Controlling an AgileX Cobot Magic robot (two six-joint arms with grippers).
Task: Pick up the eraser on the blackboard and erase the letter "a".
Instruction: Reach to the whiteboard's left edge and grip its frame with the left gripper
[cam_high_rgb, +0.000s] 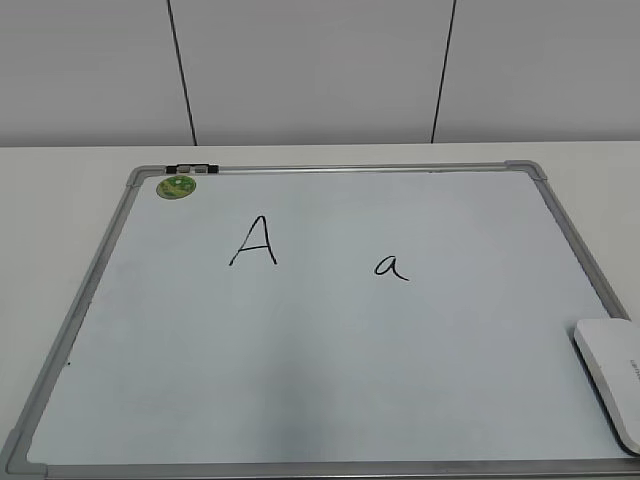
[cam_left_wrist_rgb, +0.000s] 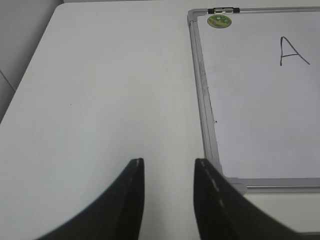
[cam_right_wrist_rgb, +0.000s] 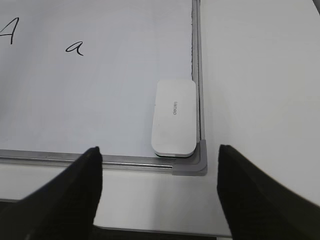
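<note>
Board (cam_high_rgb: 320, 380): lies flat on the white table (cam_left_wrist_rgb: 100, 90), grey frame all round.
Eraser (cam_right_wrist_rgb: 174, 118): flat on the board in its near right corner, long side just beside the right frame rail (grey lettering faces up).
"a" (cam_high_rgb: 392, 267): right of the board's middle, well apart from the eraser, unsmudged.
"A" (cam_high_rgb: 254, 241): left of the "a", taller.
Magnet (cam_high_rgb: 176, 186): green, round, at the far left corner, near a small clip (cam_left_wrist_rgb: 224, 10) on the frame.
Left gripper (cam_left_wrist_rgb: 169, 167): 2 fingers apart, over bare table by the board's near left corner, holding nothing.
Right gripper (cam_right_wrist_rgb: 160, 156): fingers wide apart, above the near edge, eraser between them in view, untouched.
</note>
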